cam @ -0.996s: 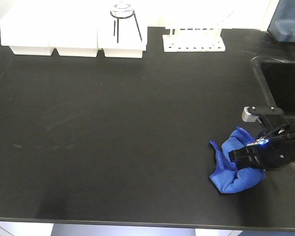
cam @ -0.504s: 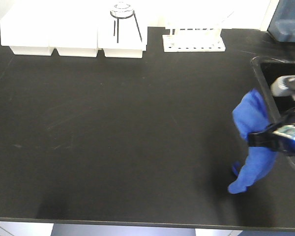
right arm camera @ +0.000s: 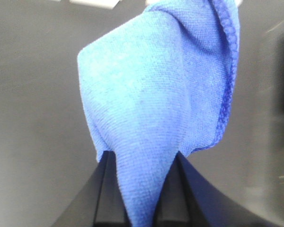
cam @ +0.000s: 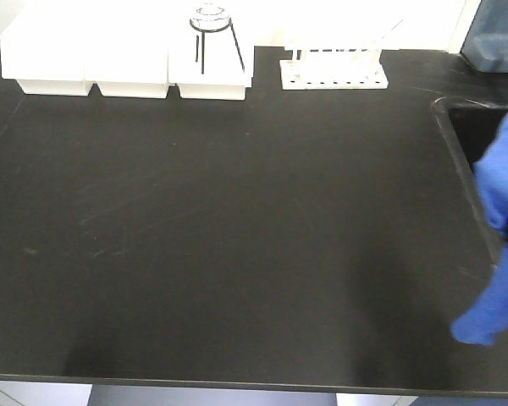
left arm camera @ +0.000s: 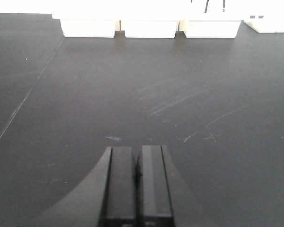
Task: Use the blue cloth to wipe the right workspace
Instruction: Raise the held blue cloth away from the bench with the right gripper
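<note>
The blue cloth (cam: 501,237) hangs in the air at the far right edge of the front view, above the black counter (cam: 237,237) beside the sink. In the right wrist view my right gripper (right arm camera: 141,161) is shut on the blue cloth (right arm camera: 161,85), which fills the space between its fingers and drapes away from them. The right gripper itself is almost fully out of the front view. My left gripper (left arm camera: 137,153) is shut and empty, low over the bare counter (left arm camera: 146,85); it does not show in the front view.
White boxes (cam: 93,51) line the back edge, one carrying a tripod stand with a glass dish (cam: 212,21). A white test-tube rack (cam: 334,63) stands at the back. A black sink (cam: 474,127) is set into the right side. A blue-grey device (cam: 495,34) sits at the back right.
My right gripper has lifted the blue cloth off the counter and carried it up and to the right, to the frame's edge. The left arm has not visibly moved.
</note>
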